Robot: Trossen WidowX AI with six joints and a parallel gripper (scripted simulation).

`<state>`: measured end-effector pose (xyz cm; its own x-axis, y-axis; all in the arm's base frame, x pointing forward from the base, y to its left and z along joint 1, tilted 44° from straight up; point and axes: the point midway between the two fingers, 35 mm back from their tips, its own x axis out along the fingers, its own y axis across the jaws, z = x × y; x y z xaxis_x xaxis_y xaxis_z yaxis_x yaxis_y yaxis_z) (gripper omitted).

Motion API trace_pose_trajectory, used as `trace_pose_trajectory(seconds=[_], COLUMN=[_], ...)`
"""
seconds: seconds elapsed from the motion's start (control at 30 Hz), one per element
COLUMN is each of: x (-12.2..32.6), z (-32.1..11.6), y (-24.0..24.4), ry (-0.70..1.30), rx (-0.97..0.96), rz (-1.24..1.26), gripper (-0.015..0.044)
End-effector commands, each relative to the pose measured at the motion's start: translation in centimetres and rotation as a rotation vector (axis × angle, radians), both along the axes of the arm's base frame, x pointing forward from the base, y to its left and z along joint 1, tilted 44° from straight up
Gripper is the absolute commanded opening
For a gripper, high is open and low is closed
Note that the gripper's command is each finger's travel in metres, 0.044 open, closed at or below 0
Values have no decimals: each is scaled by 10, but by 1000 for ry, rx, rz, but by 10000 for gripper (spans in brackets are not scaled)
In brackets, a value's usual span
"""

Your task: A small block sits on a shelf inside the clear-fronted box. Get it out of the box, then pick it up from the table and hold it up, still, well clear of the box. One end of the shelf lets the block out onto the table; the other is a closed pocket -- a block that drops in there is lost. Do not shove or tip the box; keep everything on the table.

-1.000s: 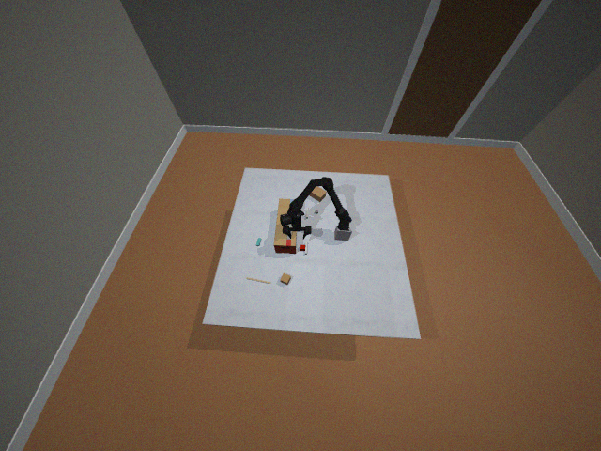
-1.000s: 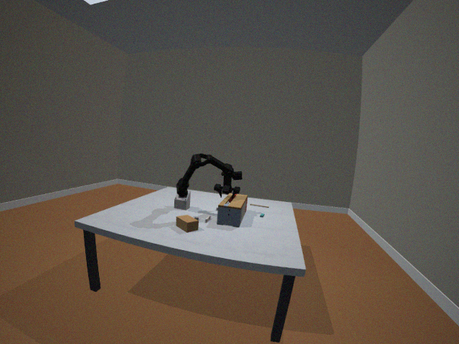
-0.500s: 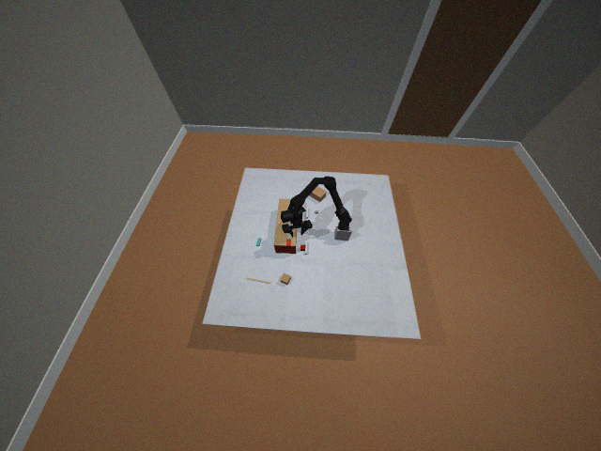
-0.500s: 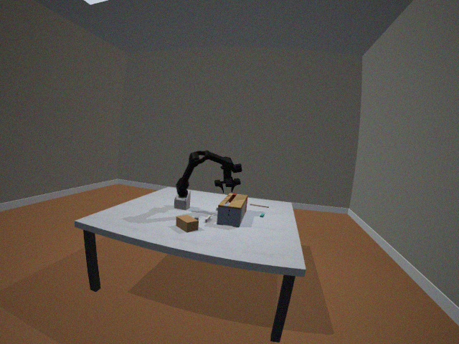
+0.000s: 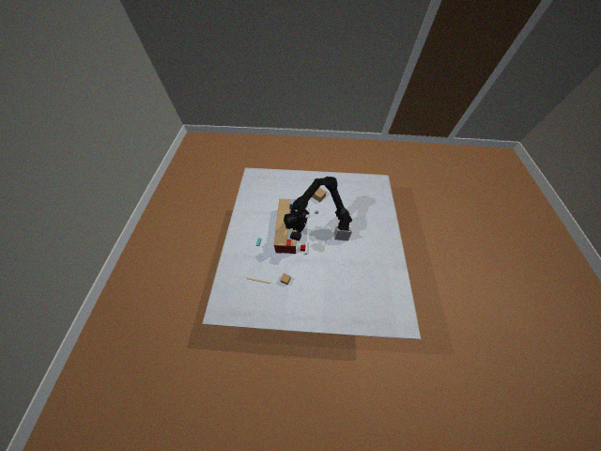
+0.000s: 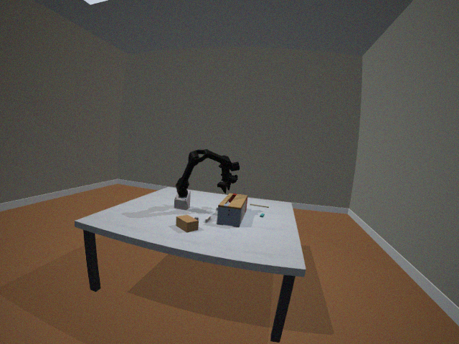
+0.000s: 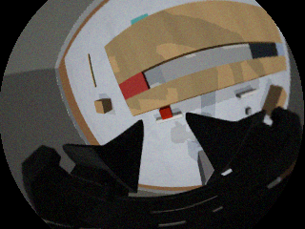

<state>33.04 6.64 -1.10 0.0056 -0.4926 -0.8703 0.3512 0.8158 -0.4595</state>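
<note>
Counter (image 6: 259, 244): pale grey top on dark legs, standing on an orange-brown floor (image 6: 370, 289).

Arm (image 6: 200, 157): black, arched up from a grey base block (image 6: 181, 202) toward the far side of the counter, wrist bent down beside the box.

Box (image 6: 232, 210): tan top with a long grey slot running its length, grey near wall in the exterior view. In the wrist view a red patch (image 7: 132, 87) shows at the left end of the slot and a dark patch at the right end.

End effector (image 7: 164, 133): hangs just beside the box's long side near the red-patch end, not touching it. Fingers part-way apart, nothing between them; released. The two dark fingertips frame bare counter just beside the box.

Larger tan cube (image 6: 186, 223): on the counter, near-left of the box in the exterior view, apart from it.

Smaller tan cube (image 5: 285, 278): well apart from the box, with a thin tan stick (image 5: 258, 280) lying just left of it in the top view.

Small red block (image 7: 166, 113): out of the box, on the counter just beside the box's long side near the red-patch end; also seen in the top view (image 5: 302, 247).

Teal piece (image 5: 258, 241): on the counter on the box's other side, apart from it.
</note>
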Motion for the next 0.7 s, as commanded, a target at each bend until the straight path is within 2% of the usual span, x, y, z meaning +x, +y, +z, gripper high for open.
trace_pose_trajectory(seconds=[0.0,0.67], x=[-9,-20], z=[-5,-9], y=[9,22], ry=[428,1189], rx=[-122,-324], rz=[810,1875], gripper=[285,285])
